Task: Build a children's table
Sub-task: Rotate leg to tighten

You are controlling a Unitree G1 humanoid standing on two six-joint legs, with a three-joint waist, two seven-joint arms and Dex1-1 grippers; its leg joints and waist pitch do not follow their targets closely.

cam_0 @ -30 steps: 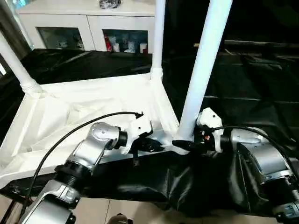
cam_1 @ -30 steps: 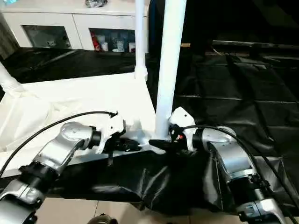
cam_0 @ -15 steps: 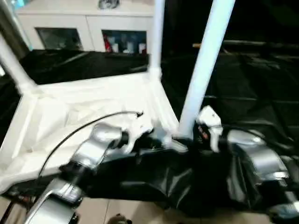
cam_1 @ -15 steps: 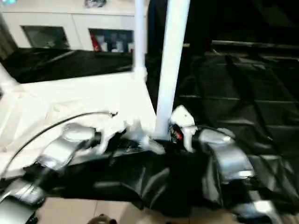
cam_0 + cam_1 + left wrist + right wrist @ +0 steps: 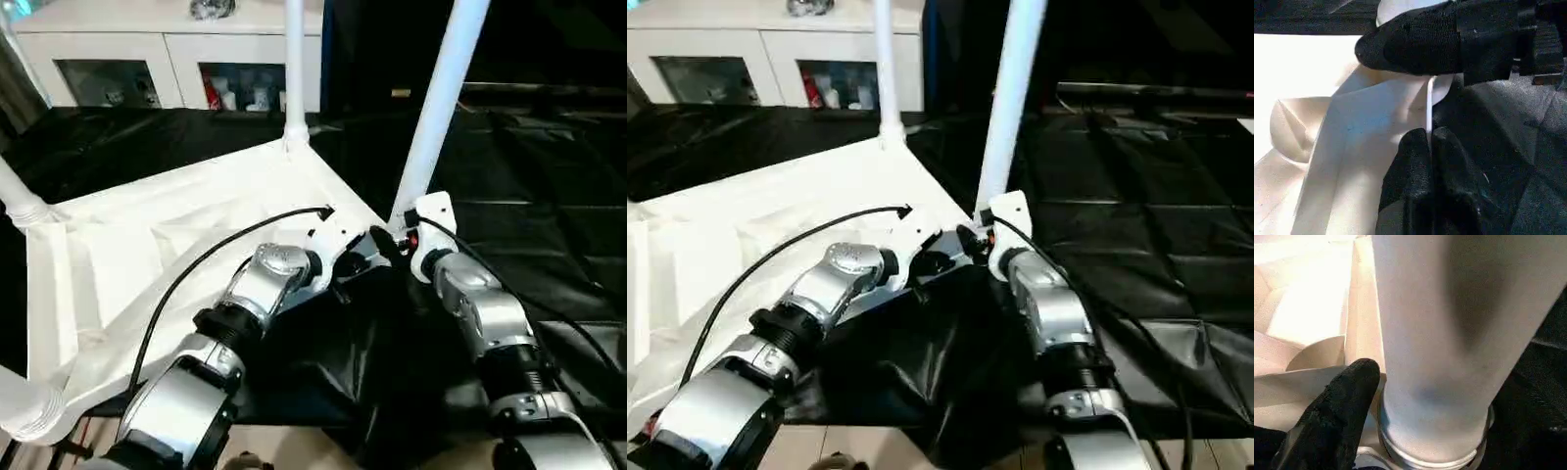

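Observation:
The children's table lies upside down on the black-draped work table: a white tabletop (image 5: 167, 264) with its ribbed underside up. Legs stand in its sockets at the far corner (image 5: 293, 69), the near right corner (image 5: 439, 108) and the left corner (image 5: 14, 196), and a fourth leg stands in its socket (image 5: 24, 411) at the near left. My left gripper (image 5: 364, 255) is shut on the tabletop's thin rim (image 5: 1428, 105) beside the near right corner. My right gripper (image 5: 396, 238) sits at the base of the near right leg (image 5: 1449, 333), just above its socket.
A white cabinet (image 5: 176, 49) with glass doors stands behind the work table. The black drape (image 5: 549, 186) stretches off to the right and hangs in loose folds (image 5: 343, 382) over the front edge under my forearms.
The view has shifted. Both arms now reach farther forward, and the tabletop's near right corner with its leg has moved away from me, turning the tabletop. The left gripper's hold is unchanged.

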